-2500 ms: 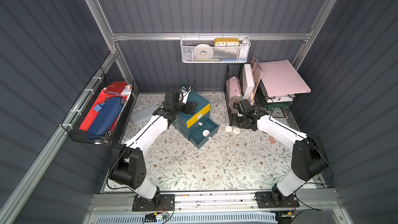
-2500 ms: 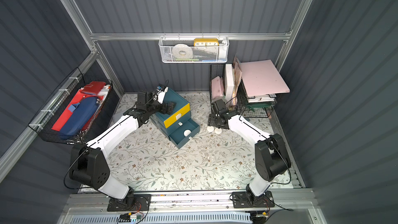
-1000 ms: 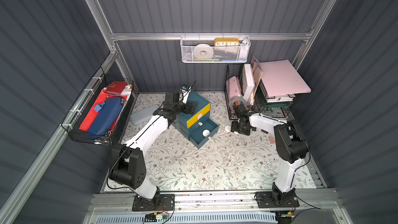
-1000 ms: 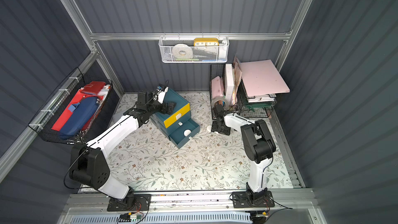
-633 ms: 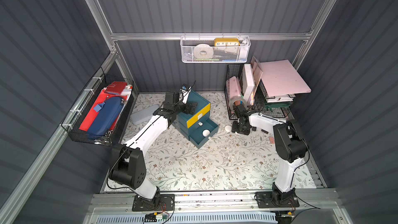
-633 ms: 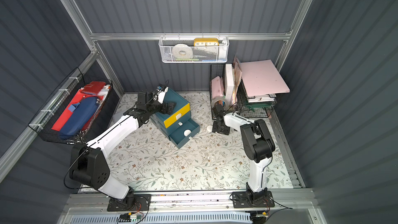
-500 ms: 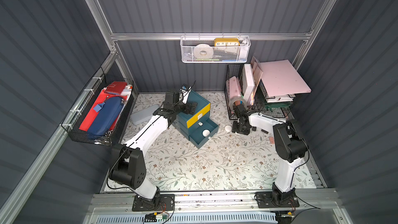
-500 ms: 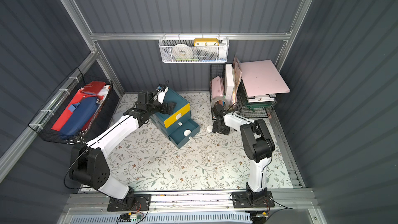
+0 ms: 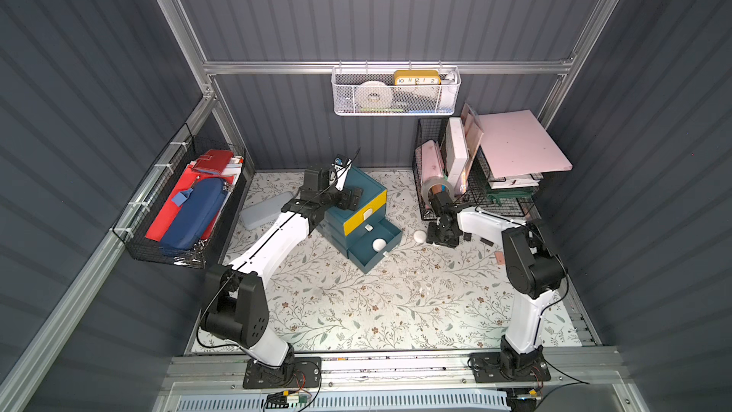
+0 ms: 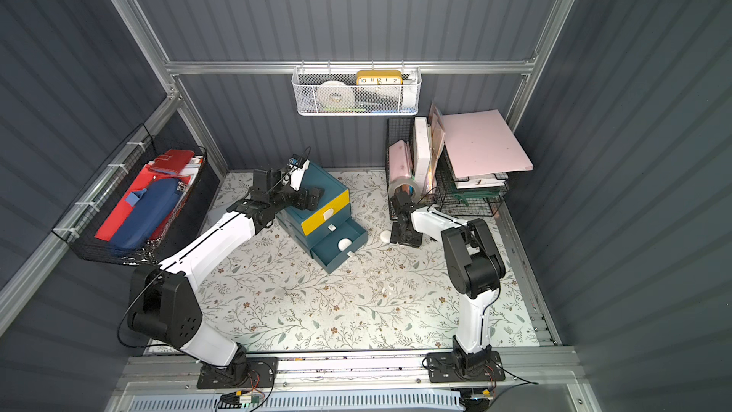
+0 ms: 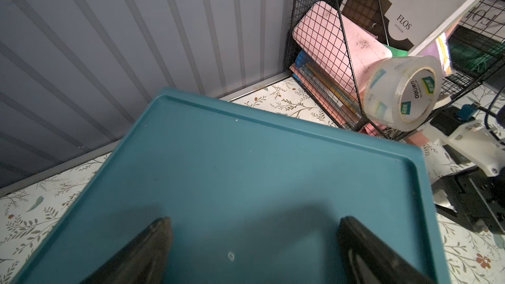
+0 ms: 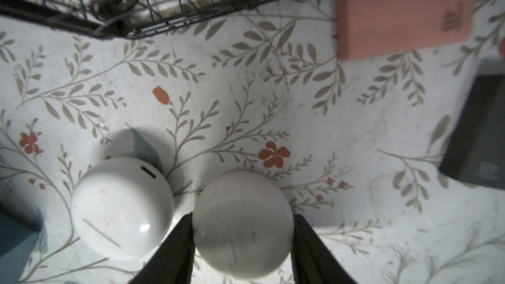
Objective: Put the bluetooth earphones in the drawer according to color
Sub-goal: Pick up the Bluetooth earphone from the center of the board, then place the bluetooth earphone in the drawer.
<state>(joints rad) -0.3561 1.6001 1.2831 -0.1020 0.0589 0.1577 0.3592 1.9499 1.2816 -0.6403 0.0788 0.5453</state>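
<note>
Top views: R claw (image 9: 443,240) is down on the counter (image 9: 356,311), tips low. The case it holds is hidden under it here. A free white case (image 9: 420,236) lies just beside the claw, on its cabinet side. Past that is the open drawer (image 9: 364,257), bottom one of the cabinet (image 9: 366,188), w/ one white case (image 9: 378,244) inside. So the free case sits between R claw and drawer, and the drawer lies straight across from the claw. R arm is by far the nearer. L claw (image 9: 354,198) is up on the cabinet roof, near its front edge above the yellow drawer front. Both top views give the same layout: R claw (image 10: 405,240), free case (image 10: 385,236), drawer (image 10: 330,257).

L wrist: L claw (image 11: 254,222) is spread wide w/ nothing between the tips, hovering on or just over the teal roof (image 11: 246,159). Can't tell if it touches.

R wrist: R claw (image 12: 243,217) pinches a white case (image 12: 241,225), one finger (image 12: 180,239) flat on each side, counter (image 12: 246,91) beneath. This case looks near round, so no clear long axis. Free case (image 12: 121,209) is just beside the pinched one, a thin gap apart. Pink chip (image 12: 404,15) and black chip (image 12: 475,137) lie well off on the other side.

Likely next: lift, carry over the free case, drop w/ the white one. Risk: nudging the neighbour on lift-off.
</note>
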